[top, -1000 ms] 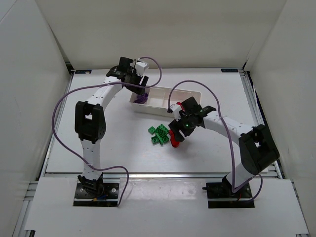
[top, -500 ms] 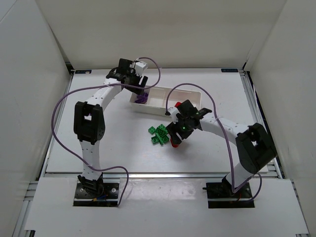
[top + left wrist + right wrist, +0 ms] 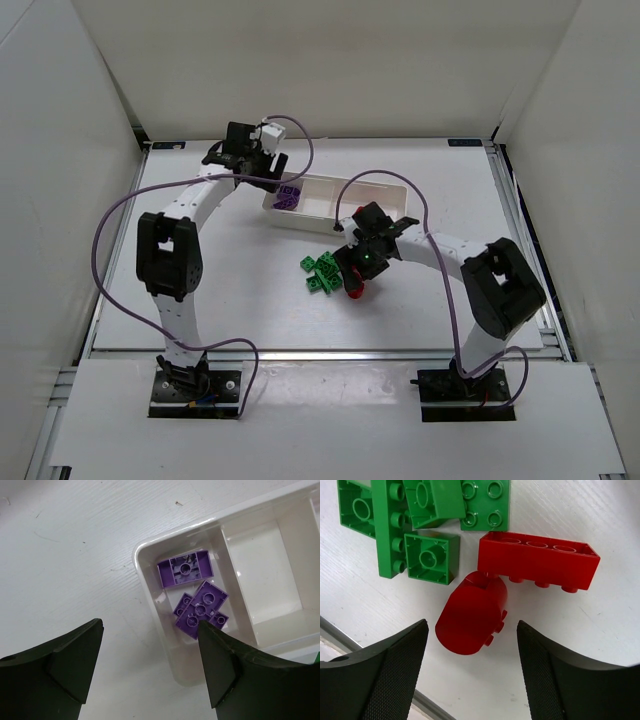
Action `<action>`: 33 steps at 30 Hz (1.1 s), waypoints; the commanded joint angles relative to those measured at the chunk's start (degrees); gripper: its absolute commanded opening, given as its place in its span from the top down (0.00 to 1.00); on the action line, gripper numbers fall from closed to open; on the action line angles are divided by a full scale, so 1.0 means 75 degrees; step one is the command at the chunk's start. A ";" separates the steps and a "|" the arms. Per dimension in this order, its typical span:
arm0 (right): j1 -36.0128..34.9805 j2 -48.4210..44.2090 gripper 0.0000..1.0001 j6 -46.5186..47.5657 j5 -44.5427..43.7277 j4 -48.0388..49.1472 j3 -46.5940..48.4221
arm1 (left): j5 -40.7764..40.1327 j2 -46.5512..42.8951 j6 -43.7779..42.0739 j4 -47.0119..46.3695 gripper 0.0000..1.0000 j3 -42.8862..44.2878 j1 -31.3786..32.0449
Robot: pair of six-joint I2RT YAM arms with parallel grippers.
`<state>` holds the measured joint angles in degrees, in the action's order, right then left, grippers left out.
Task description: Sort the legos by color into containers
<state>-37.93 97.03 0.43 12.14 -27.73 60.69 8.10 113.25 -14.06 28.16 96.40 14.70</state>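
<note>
The long white tray (image 3: pixel 325 184) lies at the back middle. Purple legos (image 3: pixel 289 196) lie in its left compartment, which shows in the left wrist view (image 3: pixel 195 602); the middle compartment (image 3: pixel 262 570) holds nothing. My left gripper (image 3: pixel 243 152) is open and empty, up and to the left of the tray's left end (image 3: pixel 150 630). Several green legos (image 3: pixel 322 270) lie in a cluster on the table (image 3: pixel 420 520). A rounded red lego (image 3: pixel 472 612) and a long red brick (image 3: pixel 537 560) lie beside them. My right gripper (image 3: pixel 352 280) is open just over the rounded red lego, a finger either side, not touching.
White walls stand round the table (image 3: pixel 230 290). A metal rail (image 3: pixel 320 352) runs along the table's near edge and shows in the right wrist view (image 3: pixel 420 700). A purple cable (image 3: pixel 110 240) loops off the left arm.
My left gripper has moved left, off the tray's left compartment, leaving the purple legos in full view. My right gripper has shifted slightly left and down over the red legos.
</note>
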 commanded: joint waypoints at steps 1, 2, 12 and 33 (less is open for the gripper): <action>0.0007 0.0140 0.26 -0.0315 0.0022 0.0333 0.0217 | -0.0118 -0.0639 0.0036 -0.0204 0.13 -0.0138 -0.0026; 0.0007 0.0210 0.28 -0.0315 0.0010 0.0333 0.0217 | -0.0130 -0.0662 0.0035 -0.0193 0.13 -0.0150 -0.0026; 0.0007 0.0469 0.72 0.0247 -0.0436 0.0334 0.0276 | -0.0131 -0.0932 0.0082 -0.0508 0.13 -0.0653 -0.0026; 0.1400 -0.2100 0.98 0.2018 -0.0436 0.0239 0.0989 | 0.2911 -0.2057 0.0013 0.0580 0.01 -0.0935 0.0337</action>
<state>-30.59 78.35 15.42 9.13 -26.79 64.88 19.03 103.90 -13.47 30.28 89.65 17.12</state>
